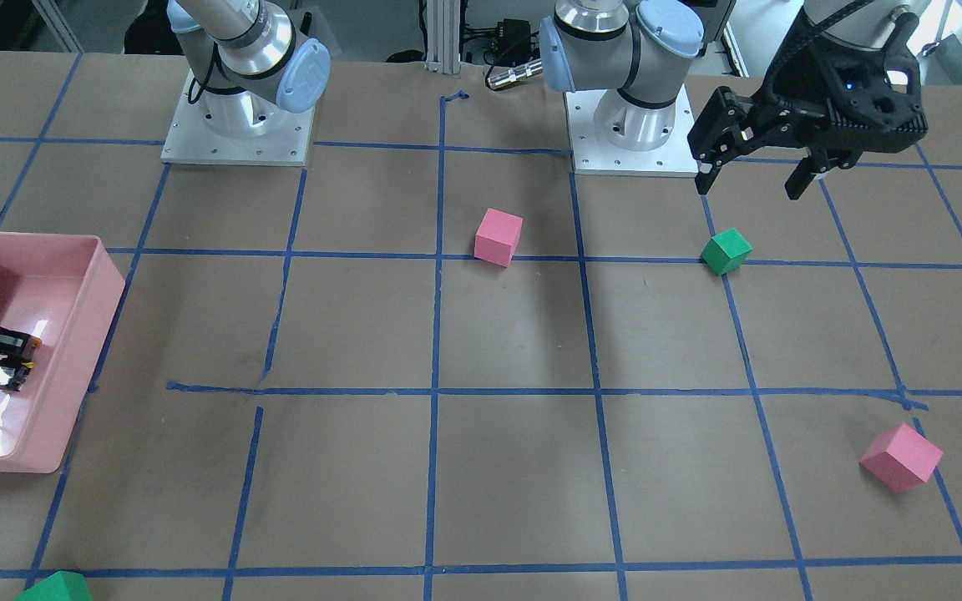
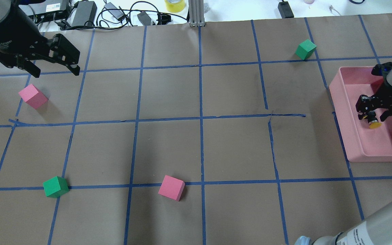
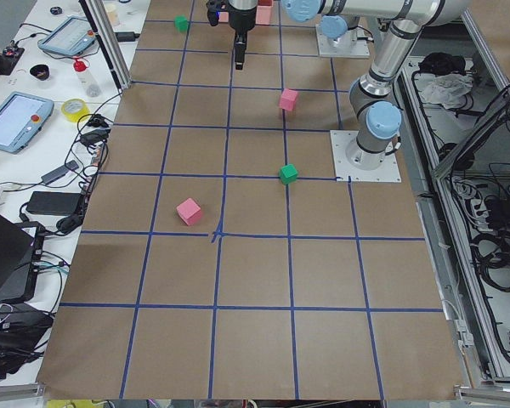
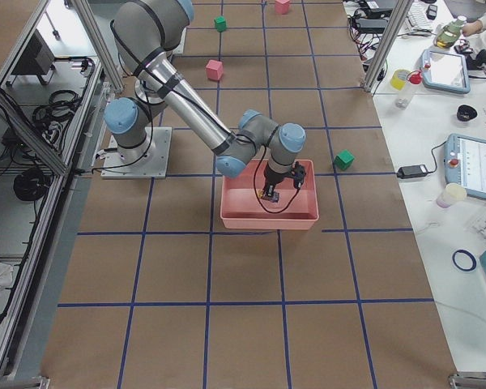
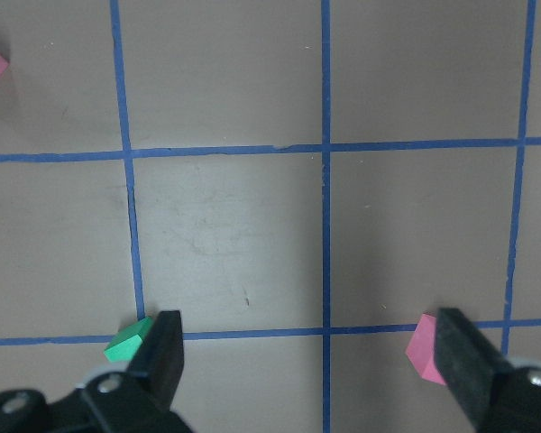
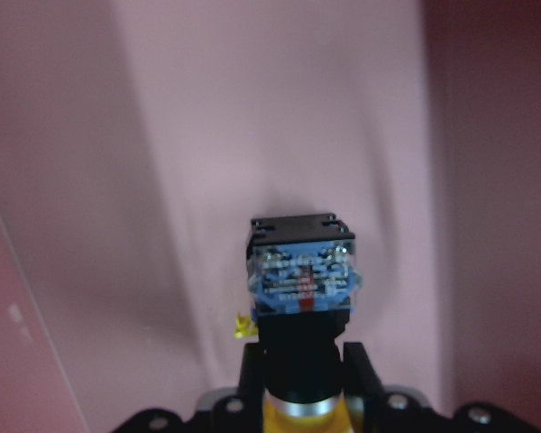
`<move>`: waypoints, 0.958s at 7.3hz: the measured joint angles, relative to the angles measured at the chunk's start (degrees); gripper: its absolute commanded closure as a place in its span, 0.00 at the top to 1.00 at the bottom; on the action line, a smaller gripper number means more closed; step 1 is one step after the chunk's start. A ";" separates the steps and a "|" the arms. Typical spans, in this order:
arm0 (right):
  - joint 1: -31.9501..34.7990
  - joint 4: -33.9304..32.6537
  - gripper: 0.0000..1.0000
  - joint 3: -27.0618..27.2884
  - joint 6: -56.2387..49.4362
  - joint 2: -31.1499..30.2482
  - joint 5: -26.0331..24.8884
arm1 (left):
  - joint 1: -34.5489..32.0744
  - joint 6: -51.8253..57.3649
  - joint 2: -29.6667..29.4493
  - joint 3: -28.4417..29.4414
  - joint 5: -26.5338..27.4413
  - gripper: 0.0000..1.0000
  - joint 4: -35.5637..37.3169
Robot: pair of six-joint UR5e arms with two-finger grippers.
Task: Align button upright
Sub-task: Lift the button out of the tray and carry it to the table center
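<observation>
Right claw [image 2: 373,116] clamped on button [image 2: 374,124] inside pink tray [image 2: 379,157] — left claw [image 5: 308,329] wide, empty.

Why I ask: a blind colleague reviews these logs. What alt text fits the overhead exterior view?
The right gripper, reaching into a pink bin at the view's right edge, grips the yellow-capped button. The left gripper hangs open at the far left; two pink cubes and two green cubes lie scattered around.
</observation>
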 measured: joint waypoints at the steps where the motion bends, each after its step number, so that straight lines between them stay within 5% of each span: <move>1: -0.02 0.17 0.00 -0.27 0.01 -0.27 -0.48 | 0.00 0.00 0.00 0.01 -0.02 1.00 0.00; 7: 0.89 7.44 0.00 -1.64 -0.02 -10.48 -0.17 | -4.57 -7.57 -0.82 -0.52 0.96 1.00 2.12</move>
